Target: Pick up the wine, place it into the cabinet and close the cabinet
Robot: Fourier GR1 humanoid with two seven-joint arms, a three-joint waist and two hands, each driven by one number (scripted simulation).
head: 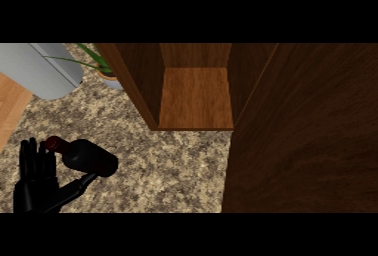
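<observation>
The wine bottle (88, 157) is dark with a red cap and stands on the speckled counter at the lower left. My left hand (37, 187) is just left of and below it, with straight fingers pointing up and the thumb reaching out to the bottle's lower side. Nothing is held. The wooden cabinet (196, 100) is open at the upper middle, and its inner shelf is bare. Its open door (303, 140) fills the right side as a large dark panel. My right hand does not show.
A grey rounded appliance (44, 67) lies at the top left, with a potted plant (108, 71) beside the cabinet's left wall. A light wooden board (10, 107) runs along the left edge. Speckled counter (170, 170) stretches between the bottle and the door.
</observation>
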